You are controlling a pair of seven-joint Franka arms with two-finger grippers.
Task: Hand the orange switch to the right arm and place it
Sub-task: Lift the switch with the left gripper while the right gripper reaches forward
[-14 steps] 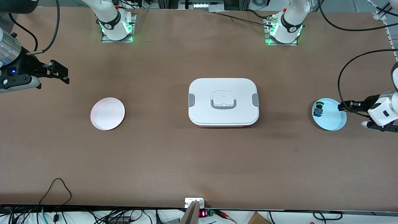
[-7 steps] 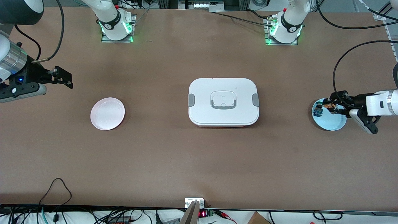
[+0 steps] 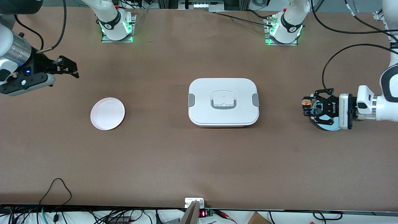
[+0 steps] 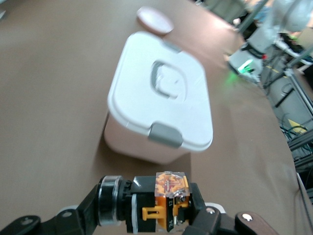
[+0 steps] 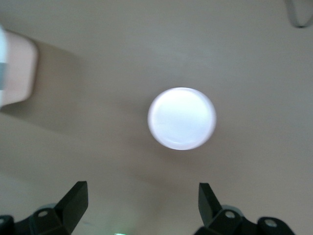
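From my station I see the left hand (image 3: 306, 106) up in the air over the edge of the blue plate (image 3: 330, 126) at the left arm's end of the bench (image 3: 199, 155), clamped on the orange switch (image 3: 306, 102); the left wrist view shows the switch (image 4: 168, 196) lying crosswise between the fingers (image 4: 208, 223), its orange part and black body both pinched; the hand points toward the white lunch box (image 3: 223, 102), which sits shut in the middle of the bench with grey latches at both ends and a grey handle on the lid. The right hand (image 3: 71, 67) hangs in the air toward the right arm's end of the bench, its fingers (image 5: 73, 200) spread wide apart and holding nothing; the right wrist view looks down past them at the pink plate (image 5: 182, 118); that plate (image 3: 107, 113) lies bare on the bench, well apart from the lunch box. The two hands are well apart, with the lunch box between them.
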